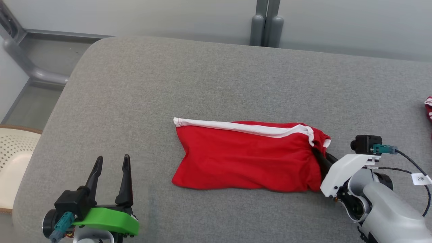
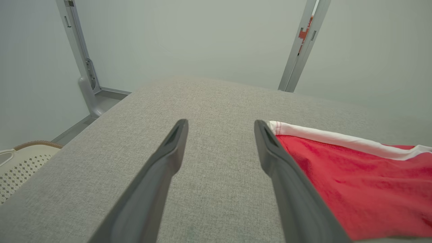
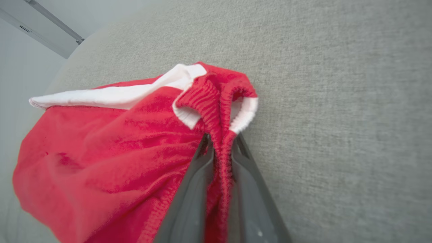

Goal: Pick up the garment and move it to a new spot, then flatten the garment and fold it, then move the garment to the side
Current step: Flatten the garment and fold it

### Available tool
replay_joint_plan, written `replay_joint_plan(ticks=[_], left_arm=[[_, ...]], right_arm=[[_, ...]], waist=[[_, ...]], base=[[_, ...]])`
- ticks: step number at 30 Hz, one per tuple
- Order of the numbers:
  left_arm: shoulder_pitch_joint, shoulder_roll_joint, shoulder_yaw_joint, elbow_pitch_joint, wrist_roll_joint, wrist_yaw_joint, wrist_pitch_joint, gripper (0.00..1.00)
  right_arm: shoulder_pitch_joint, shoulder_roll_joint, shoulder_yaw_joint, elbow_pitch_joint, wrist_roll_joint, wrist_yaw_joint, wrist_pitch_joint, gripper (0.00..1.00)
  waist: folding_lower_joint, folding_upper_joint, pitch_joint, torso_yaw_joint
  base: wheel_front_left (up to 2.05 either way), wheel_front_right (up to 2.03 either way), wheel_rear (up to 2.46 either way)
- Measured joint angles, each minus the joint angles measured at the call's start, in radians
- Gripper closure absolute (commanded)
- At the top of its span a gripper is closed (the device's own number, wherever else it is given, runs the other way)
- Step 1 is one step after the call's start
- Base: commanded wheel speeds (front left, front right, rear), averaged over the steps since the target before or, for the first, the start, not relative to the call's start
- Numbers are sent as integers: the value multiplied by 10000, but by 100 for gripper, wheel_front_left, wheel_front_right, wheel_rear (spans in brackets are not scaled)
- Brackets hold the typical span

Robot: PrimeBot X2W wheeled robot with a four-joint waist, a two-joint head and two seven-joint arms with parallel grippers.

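The garment [image 1: 246,158] is red with a white band, lying folded and fairly flat in the middle of the grey padded table [image 1: 202,81]. At its right end my right gripper [image 1: 319,157] is shut on the gathered red ribbed waistband; the right wrist view shows that waistband [image 3: 221,135] pinched between the two dark fingers [image 3: 192,195]. My left gripper [image 1: 111,165] stands open at the lower left, well clear of the cloth, with nothing between its fingers. In the left wrist view the garment's [image 2: 357,182] left corner lies just right of the open left gripper [image 2: 221,126].
A pale perforated basket [image 1: 11,158] stands off the table's left edge. A bit of another red cloth [image 1: 428,108] shows at the far right edge. Grey posts [image 1: 266,23] rise behind the table against the wall.
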Motion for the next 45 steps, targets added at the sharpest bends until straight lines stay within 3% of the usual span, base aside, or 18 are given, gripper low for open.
replay_joint_plan(ticks=[8, 14, 21, 28, 35, 45], left_arm=[[233, -25, 25, 52, 15, -29, 0, 0], [365, -12, -19, 96, 15, -27, 0, 0], [444, 40, -86, 119, 13, 33, 75, 0], [452, 38, -226, 180, -21, 38, 159, 0], [421, -17, -366, 291, -88, 48, 192, 0], [264, -105, -426, 594, -150, 46, 142, 0]], right_arm=[[58, -1478, -75, -573, 596, -2, 360, 100], [203, -2115, -610, -1267, 1145, -2, 863, 100], [565, -1421, -963, -2545, 2301, -2, 1958, 100], [624, -341, -1108, -2911, 2859, -2, 2305, 100], [170, 560, -1354, -1975, 2905, -4, 2286, 100], [-408, 1312, -1333, -715, 2851, -4, 2548, 100]], waist=[[0, 0, -372, -636], [0, 0, -696, -1002], [0, 0, -1065, -1145], [0, 0, -1184, -791], [0, 0, -1111, -161], [0, 0, -830, 722]], base=[[0, 0, 0], [0, 0, 0], [0, 0, 0], [0, 0, 0], [0, 0, 0], [0, 0, 0]])
